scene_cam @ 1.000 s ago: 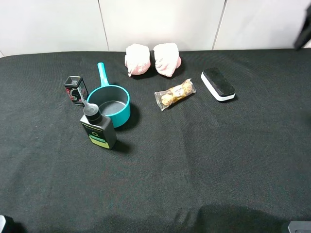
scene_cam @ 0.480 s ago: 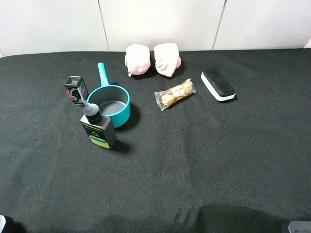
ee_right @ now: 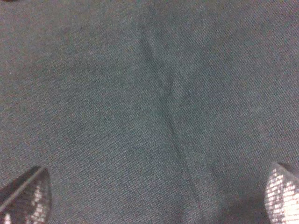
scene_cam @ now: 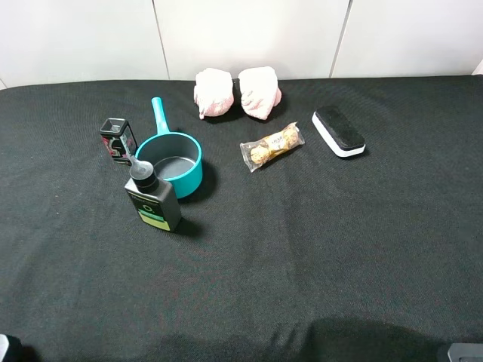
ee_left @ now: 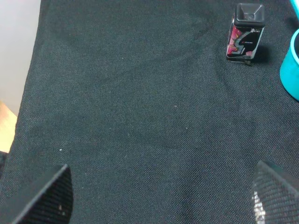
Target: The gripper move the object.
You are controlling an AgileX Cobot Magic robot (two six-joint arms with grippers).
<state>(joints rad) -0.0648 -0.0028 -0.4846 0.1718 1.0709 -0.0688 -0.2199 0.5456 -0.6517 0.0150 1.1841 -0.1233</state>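
Note:
The board eraser (scene_cam: 338,132), black felt on a white base, lies flat at the back right of the black cloth, apart from everything else. It shows in neither wrist view. My left gripper (ee_left: 161,196) is open and empty, its two fingertips (ee_left: 46,196) wide apart above bare cloth at the left side of the table. My right gripper (ee_right: 154,196) is open and empty above bare, creased cloth. In the exterior high view only small grey bits of the arms show at the bottom corners, far from the eraser.
A teal saucepan (scene_cam: 171,156), a black bottle with a green label (scene_cam: 154,202) and a small black-and-pink box (scene_cam: 117,139) (ee_left: 245,32) stand at the left. A wrapped snack pack (scene_cam: 272,146) and two pink cloth bundles (scene_cam: 237,92) lie near the eraser.
A dark shape at the top right edge of the exterior high view one second ago has gone out of view. The objects on the cloth have not moved.

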